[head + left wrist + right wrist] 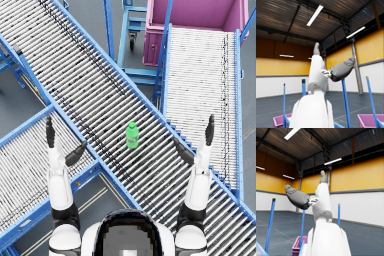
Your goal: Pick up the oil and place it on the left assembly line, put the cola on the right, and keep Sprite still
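The bottle (132,135) stands upright on the middle belt (90,90), which runs slantwise. Left of the bottle and nearer lies the left belt (22,165). Right of the bottle and behind it lies the right belt (200,75), with a bin (197,12) at its far end. The left hand (57,150) is well left of the bottle, and the right hand (200,147) is well right of it.

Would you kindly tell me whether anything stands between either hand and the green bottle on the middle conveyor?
Nothing visible does. The green bottle stands alone on the middle conveyor. Between it and the open left hand and right hand, raised either side, lie only that conveyor's bare surface and blue side rails.
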`<move>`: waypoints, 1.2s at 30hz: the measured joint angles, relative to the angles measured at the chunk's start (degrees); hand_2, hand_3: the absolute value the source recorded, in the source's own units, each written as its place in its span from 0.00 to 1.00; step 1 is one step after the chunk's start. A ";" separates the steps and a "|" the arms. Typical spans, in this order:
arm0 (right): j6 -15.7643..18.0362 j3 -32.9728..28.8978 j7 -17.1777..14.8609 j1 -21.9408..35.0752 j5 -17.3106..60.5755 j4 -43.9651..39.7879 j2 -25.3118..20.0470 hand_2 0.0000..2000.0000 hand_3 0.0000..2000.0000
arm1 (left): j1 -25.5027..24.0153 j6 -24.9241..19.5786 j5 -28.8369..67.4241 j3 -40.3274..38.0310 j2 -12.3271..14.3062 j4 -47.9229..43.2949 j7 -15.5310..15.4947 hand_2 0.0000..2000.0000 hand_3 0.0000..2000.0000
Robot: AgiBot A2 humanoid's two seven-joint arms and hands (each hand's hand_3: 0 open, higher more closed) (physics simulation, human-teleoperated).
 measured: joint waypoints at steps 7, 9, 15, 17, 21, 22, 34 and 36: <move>1.39 4.84 -1.40 -2.87 -7.13 -1.83 2.32 0.00 0.00 | -3.30 1.40 -7.12 4.28 -2.45 2.38 1.40 0.00 0.00; 1.85 6.45 -1.87 -3.73 -9.50 -2.44 3.11 0.00 0.00 | -4.30 1.87 -9.50 5.70 -3.28 3.18 1.87 0.00 0.00; 3.27 11.40 -3.30 -6.33 -16.79 -4.28 5.54 0.00 0.00 | -7.33 3.30 -16.78 10.06 -5.84 5.61 3.29 0.00 0.00; 3.74 13.06 -3.78 -7.20 -19.23 -4.90 6.36 0.00 0.00 | -8.35 3.78 -19.23 11.53 -6.70 6.42 3.77 0.00 0.00; 4.69 16.39 -4.75 -8.94 -24.14 -6.14 7.99 0.00 0.00 | -10.38 4.74 -24.13 14.47 -8.41 8.06 4.73 0.00 0.00; 5.13 17.94 -5.20 -9.77 -26.43 -6.73 8.76 0.00 0.00 | -11.35 5.19 -26.42 15.84 -9.22 8.83 5.18 0.00 0.00; 5.52 19.32 -5.59 -10.47 -28.44 -7.24 9.40 0.00 0.00 | -12.16 5.59 -28.43 17.06 -9.89 9.51 5.57 0.00 0.00; 5.53 19.33 -5.59 -10.47 -28.46 -7.25 9.41 0.00 0.00 | -12.16 5.59 -28.44 17.07 -9.89 9.52 5.58 0.00 0.00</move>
